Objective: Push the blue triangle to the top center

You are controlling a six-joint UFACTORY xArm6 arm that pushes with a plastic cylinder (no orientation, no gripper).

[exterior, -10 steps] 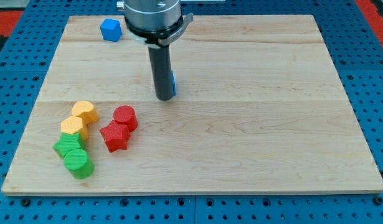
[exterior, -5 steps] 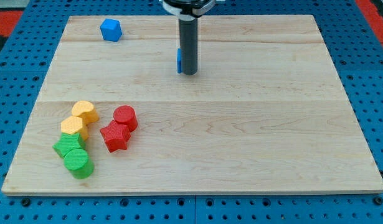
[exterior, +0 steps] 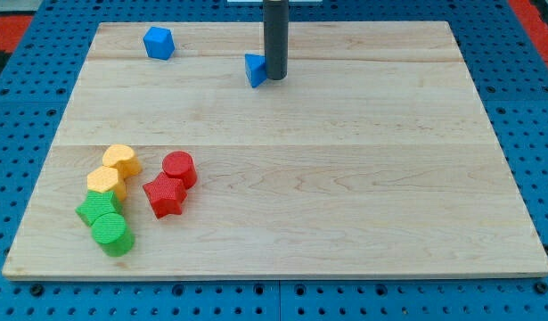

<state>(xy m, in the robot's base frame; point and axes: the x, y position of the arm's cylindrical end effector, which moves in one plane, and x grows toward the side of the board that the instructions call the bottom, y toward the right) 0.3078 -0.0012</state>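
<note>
The blue triangle (exterior: 255, 69) lies near the view's top centre of the wooden board (exterior: 345, 178), partly hidden behind my rod. My tip (exterior: 274, 77) stands just to the triangle's right, touching or almost touching it. A second blue block, a cube, sits at the view's top left.
At the view's lower left is a cluster: two yellow blocks (exterior: 121, 160) (exterior: 105, 181), a red cylinder (exterior: 179, 168), a red star-like block (exterior: 164, 195), a green star-like block (exterior: 96, 209) and a green cylinder (exterior: 111, 234). A blue pegboard (exterior: 24, 178) surrounds the board.
My tip has moved toward the view's top and slightly right. The blue triangle has moved with it toward the top, and more of it shows on the rod's left.
</note>
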